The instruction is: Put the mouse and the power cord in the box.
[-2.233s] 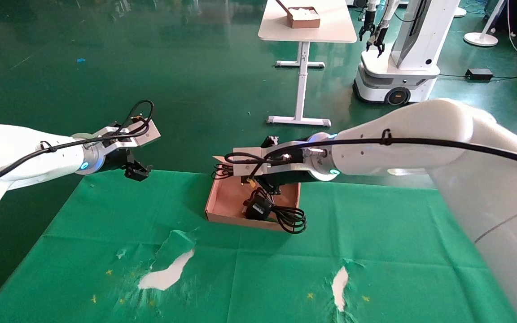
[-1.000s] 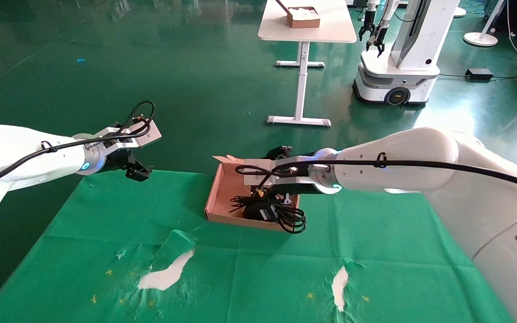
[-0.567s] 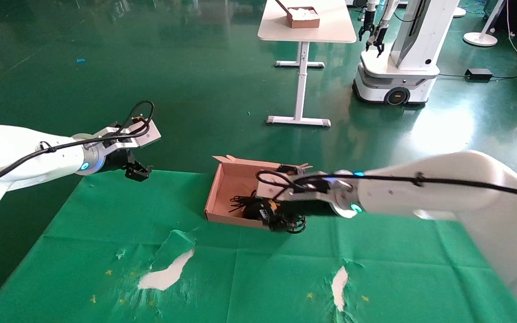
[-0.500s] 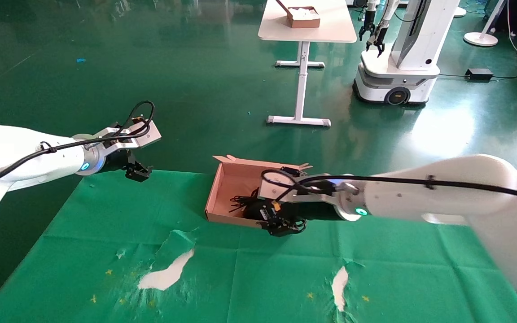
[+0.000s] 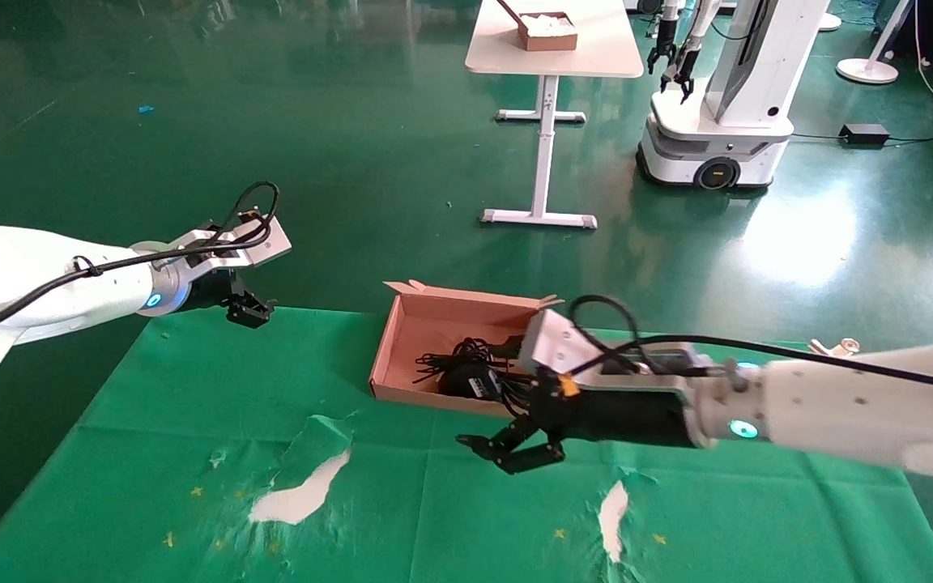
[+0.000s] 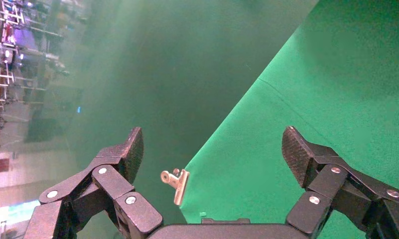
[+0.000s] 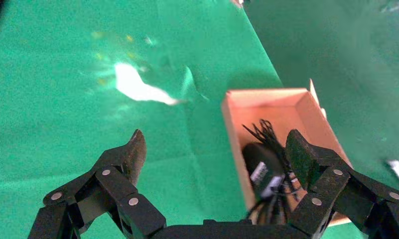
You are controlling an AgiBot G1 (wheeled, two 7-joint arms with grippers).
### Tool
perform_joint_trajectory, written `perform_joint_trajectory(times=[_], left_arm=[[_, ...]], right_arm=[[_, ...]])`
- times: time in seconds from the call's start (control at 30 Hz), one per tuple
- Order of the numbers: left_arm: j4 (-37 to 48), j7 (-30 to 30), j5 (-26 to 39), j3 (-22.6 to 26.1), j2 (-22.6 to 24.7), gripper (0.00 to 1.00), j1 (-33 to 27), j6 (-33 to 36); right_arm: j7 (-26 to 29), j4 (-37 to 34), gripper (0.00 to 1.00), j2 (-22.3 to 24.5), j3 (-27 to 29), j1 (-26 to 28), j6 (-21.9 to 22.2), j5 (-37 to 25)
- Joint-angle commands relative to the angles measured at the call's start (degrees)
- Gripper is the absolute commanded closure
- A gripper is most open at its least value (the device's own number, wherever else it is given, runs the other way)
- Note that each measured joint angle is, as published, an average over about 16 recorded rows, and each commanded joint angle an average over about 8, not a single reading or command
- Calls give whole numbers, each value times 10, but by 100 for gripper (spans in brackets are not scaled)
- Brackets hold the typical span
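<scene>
The brown cardboard box (image 5: 422,324) stands at the far middle of the green cloth. Inside it lies the black mouse (image 5: 466,379) with its thin wire (image 5: 438,362) bunched beside it; the right wrist view shows the mouse (image 7: 261,164) with white labels facing up. The power cord (image 5: 513,390) lies as dark loops at the box's near right corner, partly hidden by my right arm, and the cord (image 7: 273,211) shows by the box wall (image 7: 234,144). My right gripper (image 5: 509,452) hangs open and empty over the cloth just in front of the box. My left gripper (image 5: 249,310) is open at the table's far left edge.
Torn white patches (image 5: 300,494) (image 5: 614,518) mark the near cloth. A metal clip (image 6: 176,183) holds the cloth's corner below my left gripper. Beyond the table stand a white table (image 5: 596,53) with a smaller brown box (image 5: 549,32) and another robot (image 5: 717,97).
My right gripper has drawn back out of the box, toward me and to the right, and now hangs open over the cloth. The cord stays at the box. The left arm has not moved.
</scene>
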Motion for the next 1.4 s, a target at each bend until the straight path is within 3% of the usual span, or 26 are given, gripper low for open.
perform_joint_trajectory(times=[0.03,1.0,1.4], left_arm=[[-1,0,0,-1,-1,0,1,1],[-326,-9,-236,-266,-191,0,210,267],[-463,-12,-336,-378,-272,0,299,380]], right_arm=[[4,13,0,15,13,-12,-13,21],[58,201,0,223,193,-186,-200,319],[61,214,0,239,206,-198,-214,342]])
